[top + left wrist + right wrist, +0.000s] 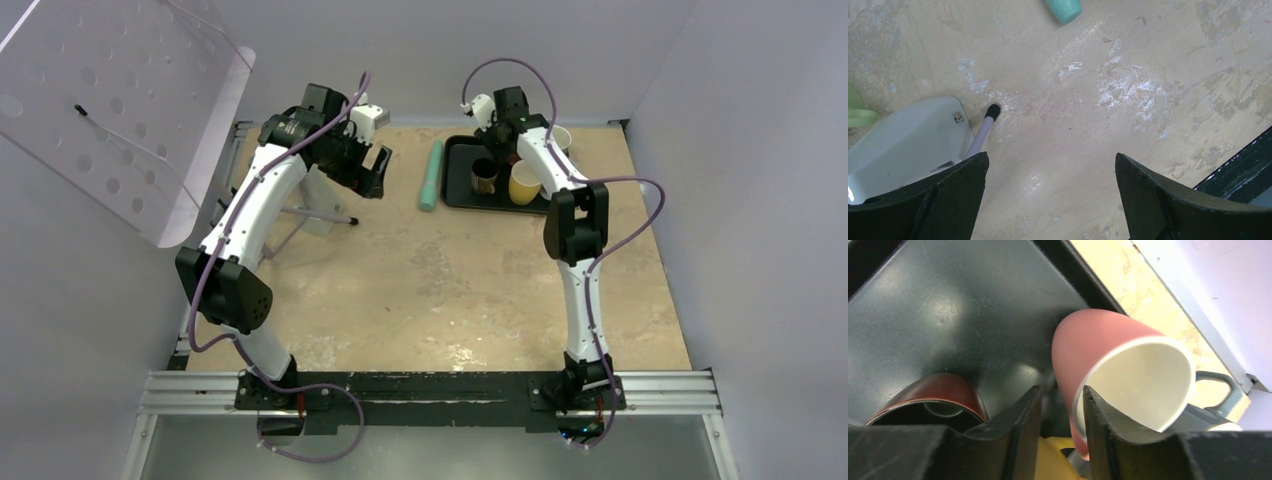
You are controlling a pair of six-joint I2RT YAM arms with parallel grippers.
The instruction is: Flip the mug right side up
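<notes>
Pink mug point(1108, 335) | right end effector point(1062, 388) astride its wall | fingers point(1018, 440) slightly apart

Colour rundown — tray stuff
Pink ceramic mug point(1098, 340) with a white inside, glossy dark-brown mug point(933, 390), plain yellow mug point(524, 183), black plastic tray point(948, 300), mint-green ribbed cylinder point(431, 175) — blotchy beige tabletop point(450, 290), whitish scuffs.

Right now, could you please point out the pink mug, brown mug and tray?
pink mug point(1085, 340), right wrist view, outer wall
brown mug point(943, 385), right wrist view, outer wall
tray point(948, 305), right wrist view, bare floor
</notes>
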